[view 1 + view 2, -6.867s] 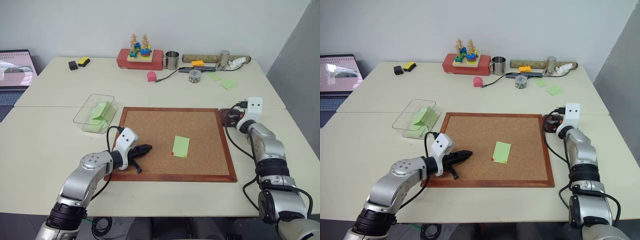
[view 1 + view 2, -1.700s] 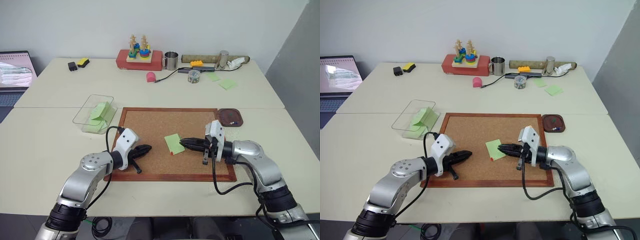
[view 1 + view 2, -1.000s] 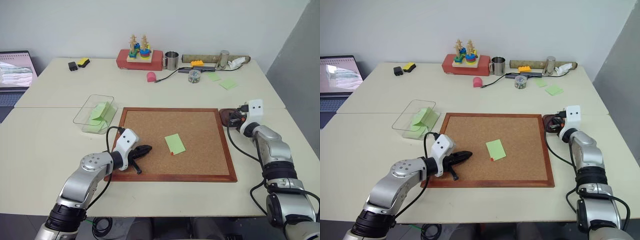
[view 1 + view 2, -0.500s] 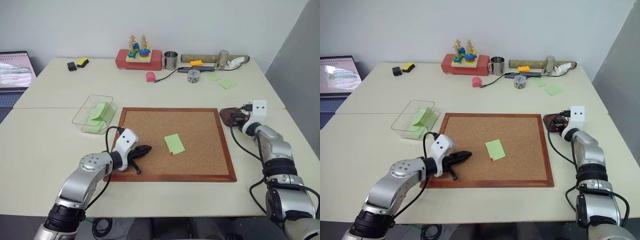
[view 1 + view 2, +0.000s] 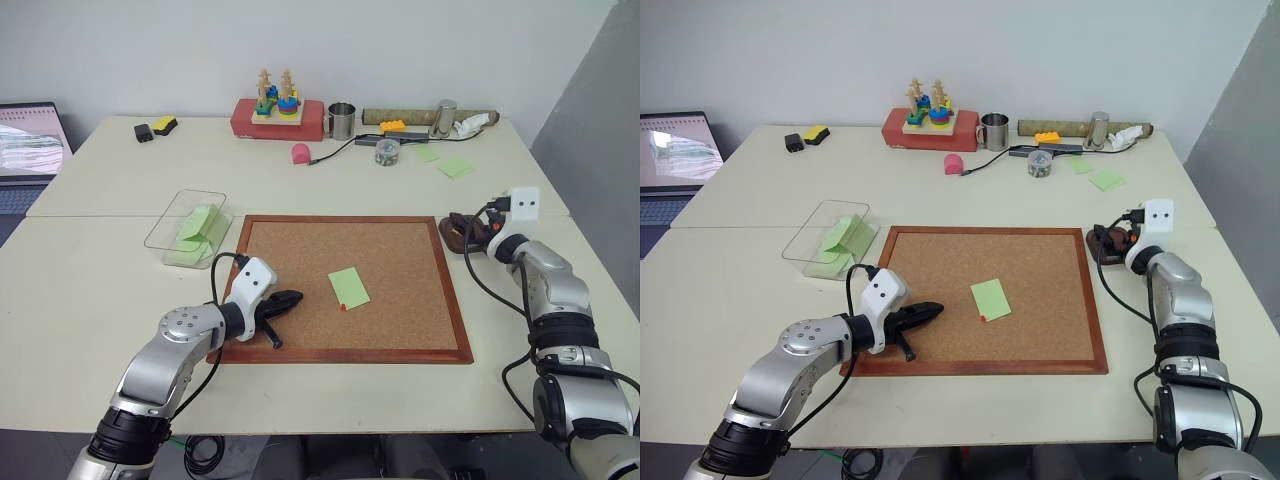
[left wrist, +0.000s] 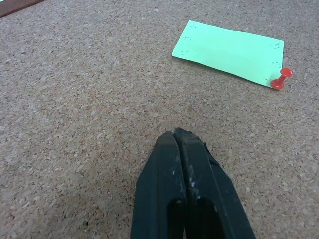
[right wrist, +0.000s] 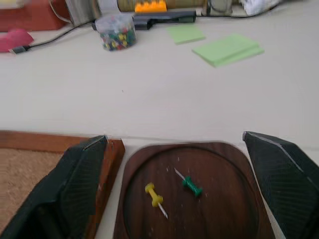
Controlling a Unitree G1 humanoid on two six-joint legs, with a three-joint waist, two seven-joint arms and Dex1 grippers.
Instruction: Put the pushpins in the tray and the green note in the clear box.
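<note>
The green note lies flat on the cork board, with a red pushpin at its near corner. A green pushpin lies in the dark brown tray beside a yellow pin. My right gripper hangs open just above the tray, one finger on either side, with nothing between them. My left gripper is shut and empty, low over the board's left part and pointing toward the note. Left of the board stands the clear box, which holds folded green notes.
The wooden-framed cork board takes up the table's middle. Along the back stand a red block with a stacking toy, a metal cup, a jar of pins and loose green notes. A laptop sits far left.
My right gripper went from the note to the tray, then opened and rose a little there. The note has turned about the red pin. The left arm kept still.
</note>
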